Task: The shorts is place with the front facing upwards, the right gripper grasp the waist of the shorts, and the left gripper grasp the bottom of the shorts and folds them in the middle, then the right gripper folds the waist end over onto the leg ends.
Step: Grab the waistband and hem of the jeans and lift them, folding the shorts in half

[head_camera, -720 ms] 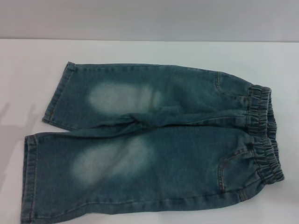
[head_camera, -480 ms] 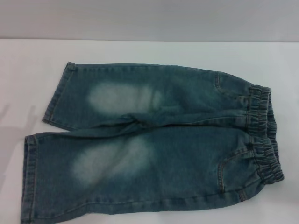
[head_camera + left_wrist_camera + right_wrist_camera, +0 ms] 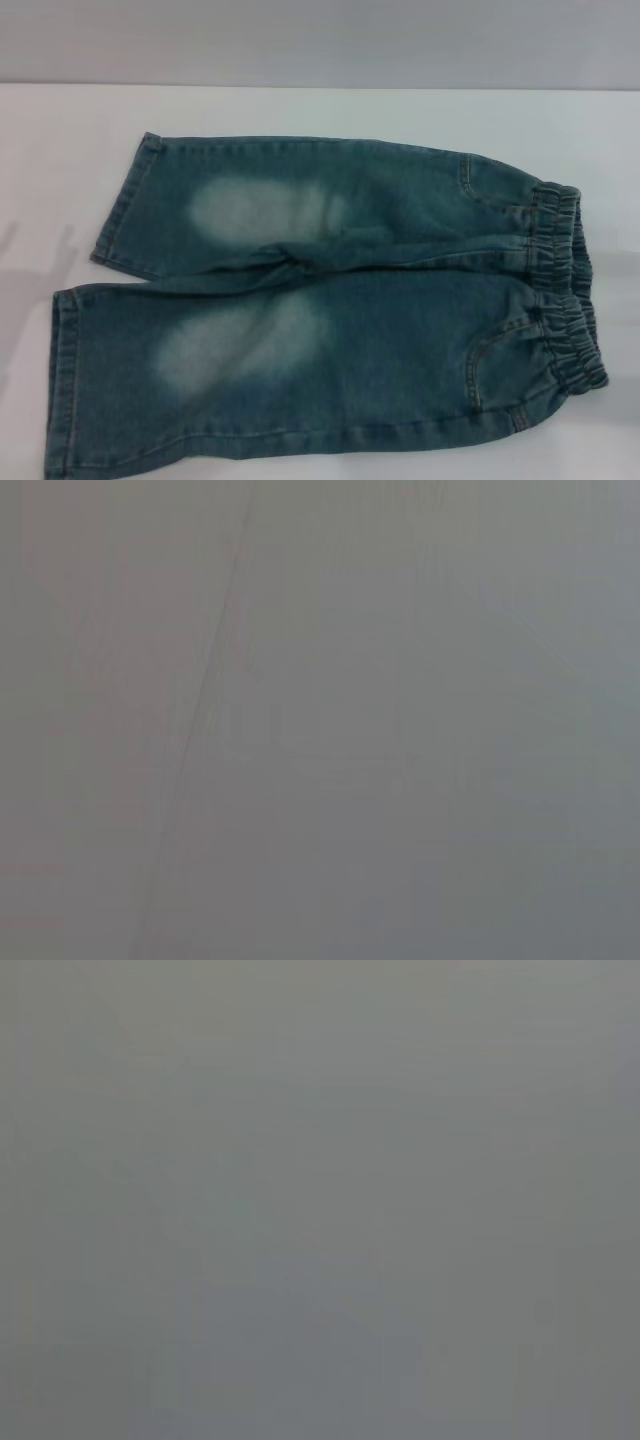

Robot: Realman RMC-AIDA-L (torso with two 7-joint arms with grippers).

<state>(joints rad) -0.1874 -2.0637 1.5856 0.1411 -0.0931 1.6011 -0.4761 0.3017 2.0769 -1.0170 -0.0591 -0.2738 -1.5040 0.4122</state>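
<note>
The shorts lie spread flat on the white table in the head view, front side up, with pale faded patches on both thighs. The waist, a ruffled elastic band, is at the right. The bottom, two flat hemmed leg ends, is at the left: one hem farther back, the other nearer the front. Neither gripper shows in any view. Both wrist views hold only a plain grey surface.
A grey wall rises behind the table's far edge. Bare white tabletop surrounds the shorts at the back, left and right. A faint shadow lies on the table at the left.
</note>
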